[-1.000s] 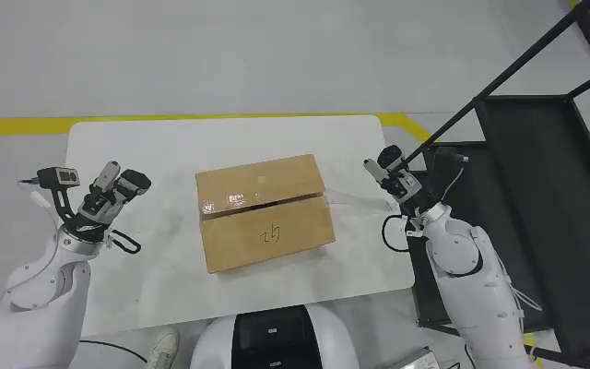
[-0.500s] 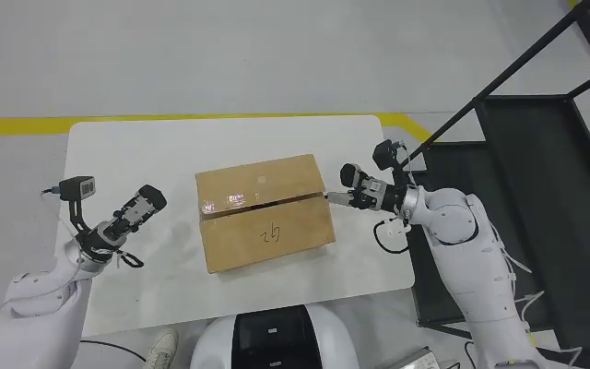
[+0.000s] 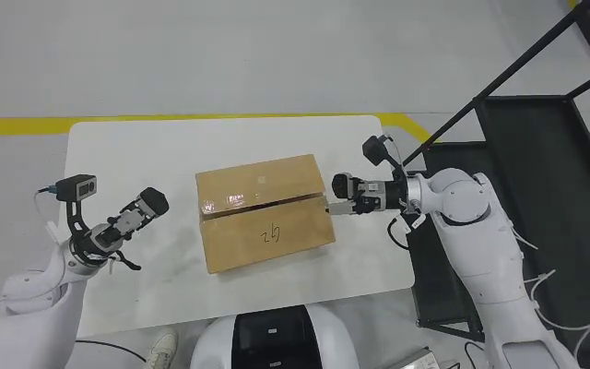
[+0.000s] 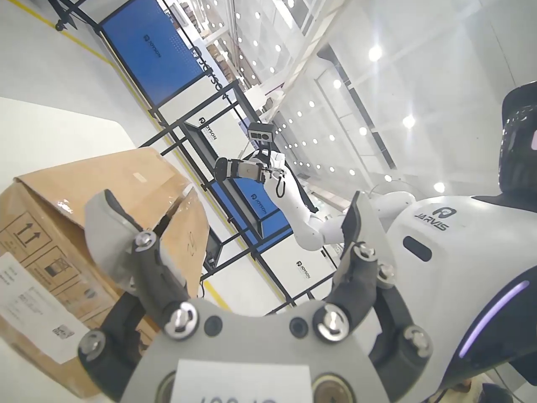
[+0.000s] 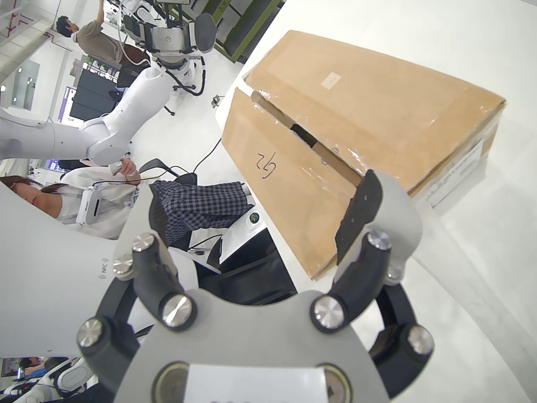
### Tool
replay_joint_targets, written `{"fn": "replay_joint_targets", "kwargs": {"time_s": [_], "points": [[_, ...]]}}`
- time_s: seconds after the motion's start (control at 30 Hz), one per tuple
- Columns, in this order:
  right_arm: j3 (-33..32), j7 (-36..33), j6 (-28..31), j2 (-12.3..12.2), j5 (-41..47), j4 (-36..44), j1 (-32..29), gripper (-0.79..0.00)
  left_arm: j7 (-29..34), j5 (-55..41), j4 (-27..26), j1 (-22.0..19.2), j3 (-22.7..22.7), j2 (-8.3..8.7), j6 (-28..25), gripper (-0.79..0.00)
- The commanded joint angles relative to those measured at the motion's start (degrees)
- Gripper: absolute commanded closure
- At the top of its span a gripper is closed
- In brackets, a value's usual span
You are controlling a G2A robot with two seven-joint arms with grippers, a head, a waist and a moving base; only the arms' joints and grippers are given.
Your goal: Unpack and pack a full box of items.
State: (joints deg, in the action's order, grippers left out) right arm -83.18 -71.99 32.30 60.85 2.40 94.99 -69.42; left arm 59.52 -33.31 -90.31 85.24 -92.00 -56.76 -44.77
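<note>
box (image 3: 265, 210): matt brown cardboard — glossy clear tape (image 3: 229, 197) on seam | table (image 3: 138, 157): smooth white

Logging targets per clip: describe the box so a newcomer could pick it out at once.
On the white table, near its middle, lies a cardboard box. Its top flaps meet along a taped seam, and a handwritten mark on the flap nearer the robot, plus its tan colour, sets it apart from the dark rack beside the table.

White table (image 3: 138, 148); black rack (image 3: 535, 157) beside it; yellow floor line (image 3: 32, 125).
</note>
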Motion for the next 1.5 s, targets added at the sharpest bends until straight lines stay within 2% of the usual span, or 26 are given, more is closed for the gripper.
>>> {"fn": "replay_joint_targets", "kwargs": {"time_s": [0.0, 0.3, 0.4, 0.47, 0.6, 0.87, 1.13, 1.47], "points": [[0.0, 0.0, 0.0, 0.0, 0.01, 0.0, 0.0, -0.785, 0.0, -0.02, 0.0, 0.0, 0.0, 0.0, 0.0, -0.785], [0.0, 0.0, 0.0, 0.0, 0.01, 0.0, 0.0, -0.785, -0.28, 0.21, -0.04, 0.02, 0.04, -0.01, 0.25, -0.785], [0.0, 0.0, 0.0, 0.0, 0.01, 0.0, 0.0, -0.785, -1.12, 4.96, -1.31, -0.66, 1.61, -0.12, 1.4, -0.785], [0.34, 0.49, -0.26, 0.0, 0.15, 0.34, -0.41, -0.785, -0.59, 7.47, -0.86, -1.54, 3.0, -0.21, 0.2, -0.785], [1.01, -1.72, -1.73, -0.44, 1.11, 0.03, -0.74, -0.785, -1.63, 11.0, 2.22, -4.26, 6.34, -0.35, -1.62, -0.785], [1.95, -2.92, -2.93, -1.27, 7.51, -3.31, -0.42, -0.785, -0.14, 11.32, 9.96, -10.29, 11.85, -0.56, -0.13, -0.785], [2.2, -3.18, -3.19, -2.45, 11.1, -3.26, -1.01, -0.785, 1.82, 9.28, 10.52, -11.43, 15.29, 0.17, 1.82, -0.785], [1.88, -3.1, -3.11, -3.8, 14.84, -4.01, -2.57, -0.785, 4.13, -2.22, 9.72, -14.49, 19.14, 0.74, 4.13, -0.785]]}}
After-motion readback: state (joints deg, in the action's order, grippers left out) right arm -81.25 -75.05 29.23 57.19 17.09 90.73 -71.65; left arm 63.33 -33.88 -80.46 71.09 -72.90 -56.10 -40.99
